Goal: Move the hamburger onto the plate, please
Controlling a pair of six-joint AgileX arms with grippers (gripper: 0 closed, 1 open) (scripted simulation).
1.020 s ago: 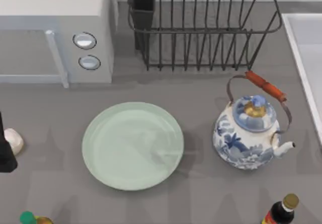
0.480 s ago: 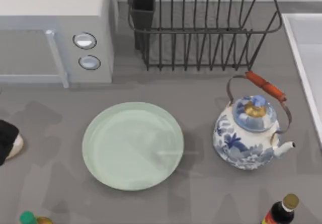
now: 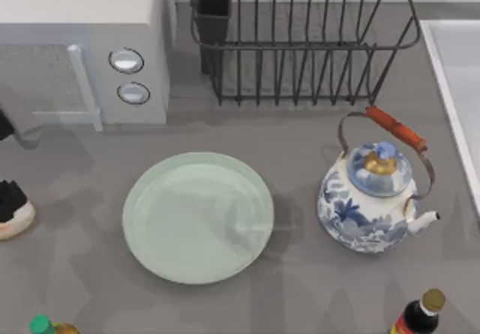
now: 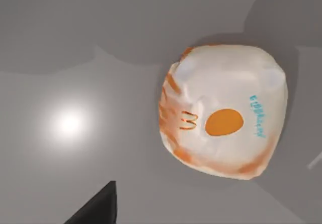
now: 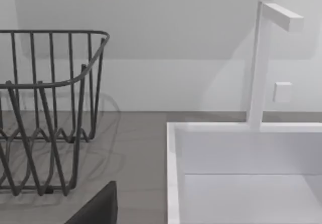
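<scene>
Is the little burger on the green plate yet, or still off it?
Still off. The hamburger sits on the table at the left edge, apart from the bare plate.

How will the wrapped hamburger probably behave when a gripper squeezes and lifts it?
The hamburger looks wrapped in creased paper, so it will probably give under pressure rather than stay stiff. Its rounded shape might let it slip if pinched off-centre. It sits low and broad on the table, so tipping seems unlikely.

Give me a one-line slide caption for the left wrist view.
Wrapped hamburger with an orange logo on the grey table.
</scene>
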